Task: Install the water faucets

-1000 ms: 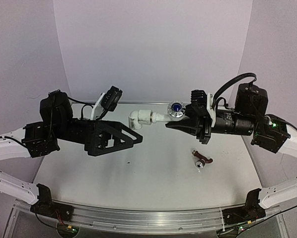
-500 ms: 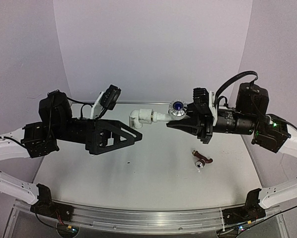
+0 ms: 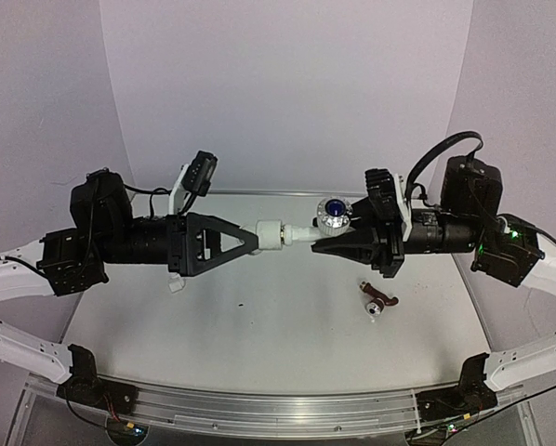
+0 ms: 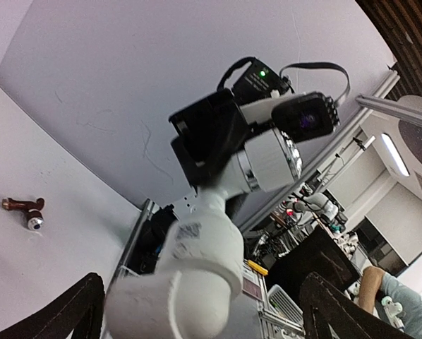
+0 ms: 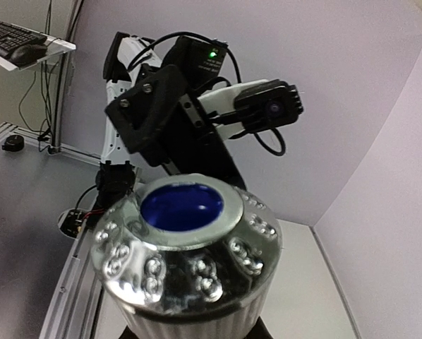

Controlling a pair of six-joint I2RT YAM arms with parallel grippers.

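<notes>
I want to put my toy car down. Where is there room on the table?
The front of the table is bare, from the near rail up to the small brown fitting. It's crowded above the middle, where the left hand and right hand meet at the faucet.

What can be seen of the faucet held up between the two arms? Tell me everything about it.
The faucet is small, seemingly white plastic, with a round silvery knob that has a blue centre and faces up. It lies roughly level in the air above the table. The right hand is shut on it. Its other end meets a white elbow fitting, around which the left hand stands open.
</notes>
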